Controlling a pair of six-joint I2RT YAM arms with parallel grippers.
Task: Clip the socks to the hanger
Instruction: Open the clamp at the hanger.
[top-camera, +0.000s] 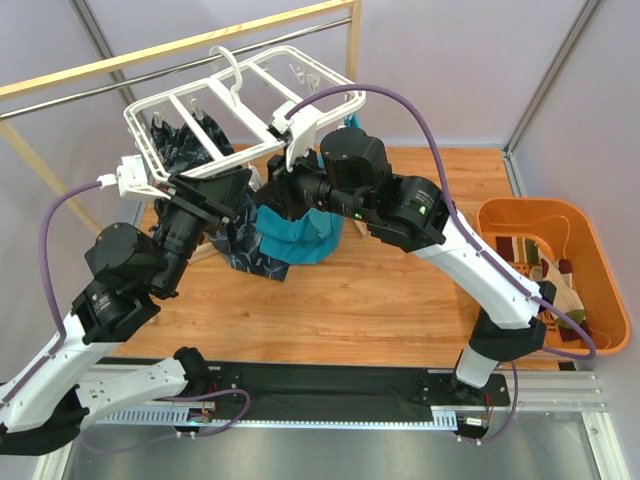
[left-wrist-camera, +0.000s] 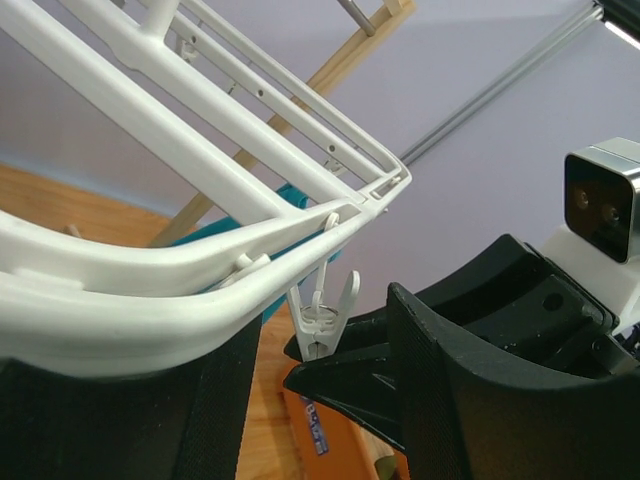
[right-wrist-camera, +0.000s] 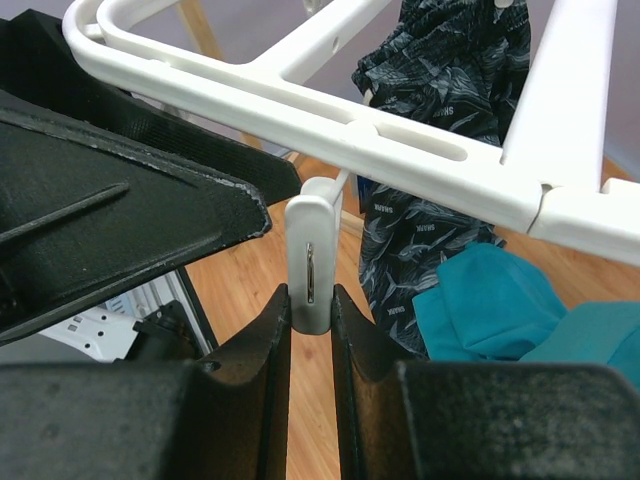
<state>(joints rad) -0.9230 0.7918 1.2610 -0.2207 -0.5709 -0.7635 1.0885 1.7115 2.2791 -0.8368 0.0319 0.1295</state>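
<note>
The white hanger (top-camera: 170, 96) hangs from the rail, and its front bar crosses both wrist views (left-wrist-camera: 150, 270) (right-wrist-camera: 400, 150). A small white clip (right-wrist-camera: 311, 260) dangles from that bar, and my right gripper (right-wrist-camera: 311, 295) is shut on it, one finger on each side. My left gripper (top-camera: 220, 190) is raised to the same front bar. In the left wrist view its jaws (left-wrist-camera: 310, 340) stand apart around the clip (left-wrist-camera: 322, 320) and the right gripper's fingertips (left-wrist-camera: 340, 380), holding nothing. The bar lies across its left finger. The socks (top-camera: 540, 265) lie in the orange basket.
An orange basket (top-camera: 600, 250) stands at the right edge of the table. A dark navy patterned cloth (right-wrist-camera: 440, 60) and a teal cloth (top-camera: 300, 235) hang from the hanger. A wooden rack with a metal rail (top-camera: 180, 45) stands behind.
</note>
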